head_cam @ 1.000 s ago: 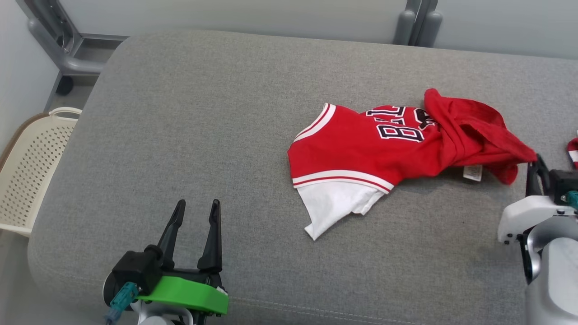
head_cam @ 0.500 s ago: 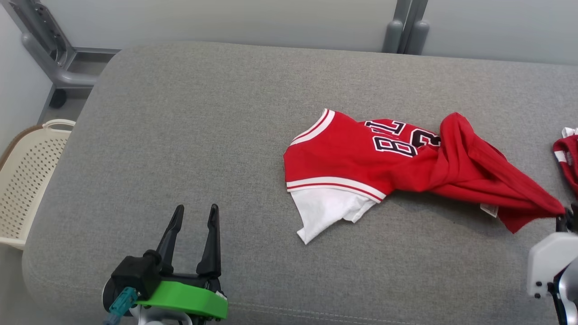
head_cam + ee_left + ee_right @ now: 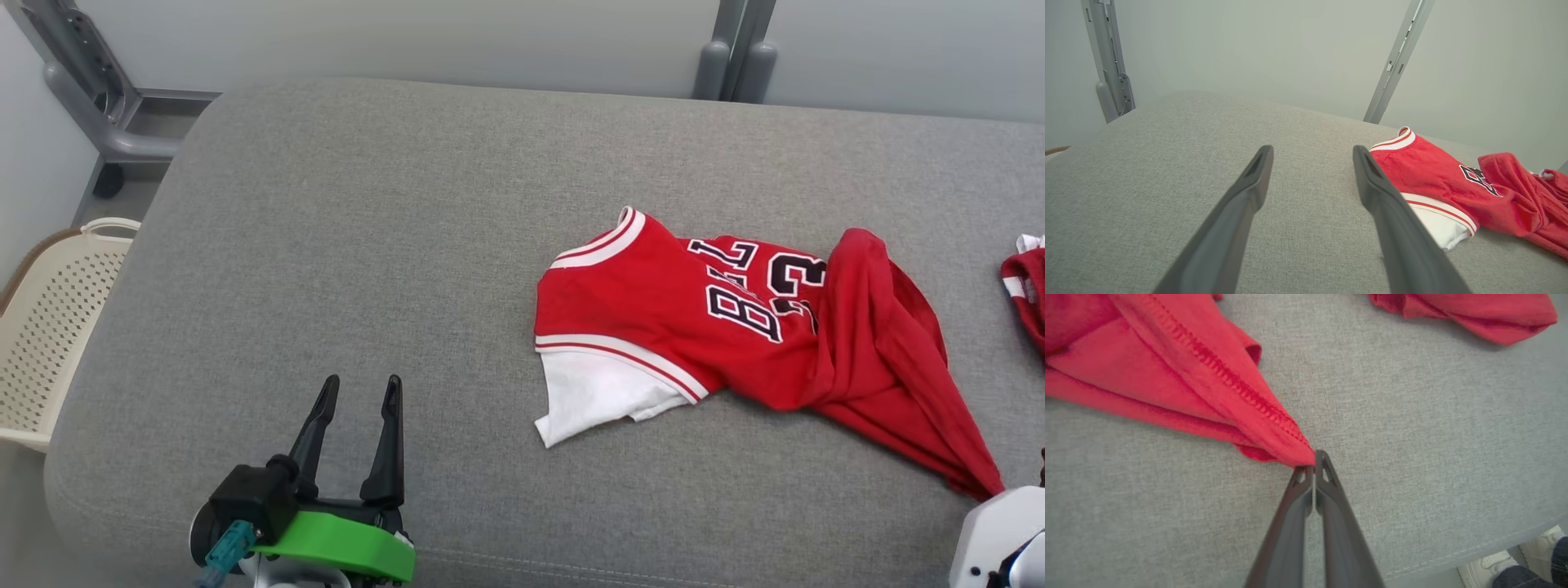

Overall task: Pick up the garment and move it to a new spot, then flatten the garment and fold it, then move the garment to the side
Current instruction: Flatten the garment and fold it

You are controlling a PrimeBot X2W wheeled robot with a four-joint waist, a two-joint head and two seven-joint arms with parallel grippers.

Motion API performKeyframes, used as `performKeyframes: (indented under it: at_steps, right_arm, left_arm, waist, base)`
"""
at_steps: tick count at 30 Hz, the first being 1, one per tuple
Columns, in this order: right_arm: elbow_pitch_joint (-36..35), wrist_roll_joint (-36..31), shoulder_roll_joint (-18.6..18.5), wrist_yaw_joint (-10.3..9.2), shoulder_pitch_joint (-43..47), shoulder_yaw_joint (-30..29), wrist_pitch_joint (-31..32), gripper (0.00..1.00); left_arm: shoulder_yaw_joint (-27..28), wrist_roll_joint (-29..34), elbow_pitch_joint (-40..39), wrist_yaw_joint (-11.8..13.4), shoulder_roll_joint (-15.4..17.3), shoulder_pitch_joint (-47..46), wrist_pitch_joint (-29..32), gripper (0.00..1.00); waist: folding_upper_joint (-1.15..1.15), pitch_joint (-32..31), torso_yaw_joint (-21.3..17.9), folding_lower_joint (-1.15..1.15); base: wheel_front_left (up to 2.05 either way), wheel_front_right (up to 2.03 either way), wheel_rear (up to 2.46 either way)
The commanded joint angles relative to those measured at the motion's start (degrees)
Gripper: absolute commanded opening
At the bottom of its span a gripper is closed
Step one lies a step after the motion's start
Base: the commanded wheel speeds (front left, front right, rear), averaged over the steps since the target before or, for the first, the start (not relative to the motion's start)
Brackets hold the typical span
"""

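The garment (image 3: 694,327), a red jersey with white trim, a white sleeve and black-and-white lettering, lies on the right half of the grey cushion (image 3: 367,245). Its left part is spread fairly flat, with the white sleeve pointing toward the near edge. Its right part is bunched into folds that narrow to a point at the lower right. In the right wrist view the right gripper (image 3: 1312,459) has its fingers pressed together on that point, pinching a stitched hem corner of the garment (image 3: 1188,375) low over the cushion, near its front edge. In the head view this arm's white housing (image 3: 996,531) sits in the bottom right corner, just below the tip of the cloth. The left gripper (image 3: 362,381) stands over the near left part of the cushion, fingers spread wide and holding nothing, well apart from the garment. Its own view looks along the two spread fingers (image 3: 1241,212) across bare cushion, with the garment (image 3: 1433,175) off to the right. A second red cloth (image 3: 1024,294) lies at the cushion's right edge, apart from the garment. A cream basket (image 3: 49,327) stands on the floor to the left. A person's white shoe (image 3: 1494,565) shows beyond the cushion's edge.
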Motion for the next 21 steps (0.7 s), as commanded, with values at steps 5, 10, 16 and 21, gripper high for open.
performKeyframes:
  at_steps: [5,10,16,21]
  right_arm:
    - [4.26,-5.09,-0.24,-0.11,-1.44,-3.28,-1.56,1.0]
    - [5.43,-5.8,-0.24,-0.11,-3.41,-4.69,-7.59,1.0]
    - [5.81,-1.57,-0.19,-0.11,-5.56,-2.3,-16.63,1.0]
    - [6.79,4.12,-0.22,-0.11,-6.11,-0.17,-21.29,1.0]
  left_arm:
    - [0.29,0.81,0.2,-0.42,0.08,0.66,-0.18,1.0]
    - [0.74,0.85,0.29,-0.22,0.08,0.96,-0.18,1.0]
    - [1.26,1.07,0.43,0.4,0.08,1.25,-0.18,1.0]
    - [1.68,2.43,1.47,1.27,0.14,1.71,-0.18,1.0]
  waist:
    - [0.0,-0.57,0.44,0.0]
    - [0.0,-0.97,0.2,0.0]
    - [0.0,-2.06,-0.74,0.0]
    - [0.0,-3.28,-1.47,0.0]
  base:
    - [0.0,0.0,0.0]
    - [0.0,0.0,0.0]
    - [0.0,0.0,0.0]
    - [0.0,0.0,0.0]
